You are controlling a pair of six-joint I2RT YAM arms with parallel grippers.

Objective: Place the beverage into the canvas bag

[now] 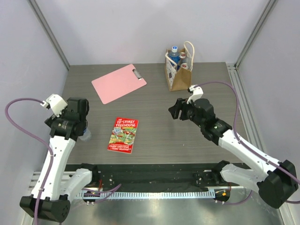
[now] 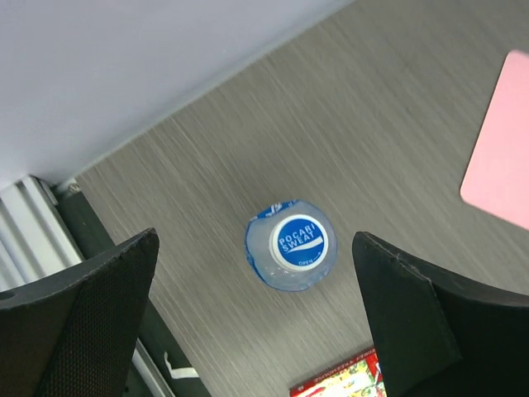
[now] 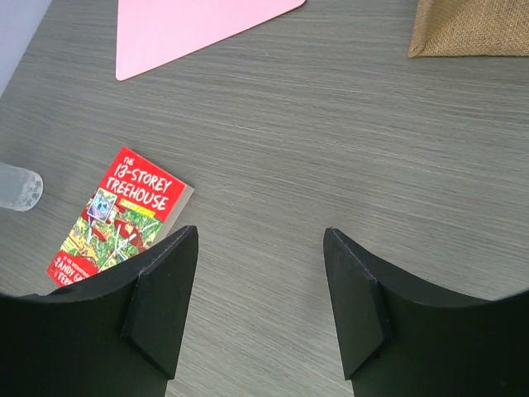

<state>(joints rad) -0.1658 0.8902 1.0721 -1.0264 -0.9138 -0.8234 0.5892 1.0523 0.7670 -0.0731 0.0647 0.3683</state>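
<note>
The beverage, a clear bottle (image 2: 291,244) with a blue "Pocari Sweat" cap, stands upright on the grey table near its left edge. My left gripper (image 2: 256,240) hovers straight above it, open wide, with the cap between and below the fingers. In the top view the bottle (image 1: 86,135) peeks out beside the left gripper (image 1: 77,126). The canvas bag (image 1: 178,72) stands upright at the back right with drinks showing in its mouth. My right gripper (image 1: 174,111) is in front of the bag, open and empty over bare table (image 3: 260,231). The right wrist view shows the bag's bottom corner (image 3: 471,29) and the bottle (image 3: 18,187).
A pink clipboard (image 1: 118,83) lies at the back centre. A red "13-Storey Treehouse" book (image 1: 123,134) lies between the arms, just right of the bottle. The book (image 3: 116,219) and the clipboard (image 3: 190,25) show in the right wrist view. White walls close in the table.
</note>
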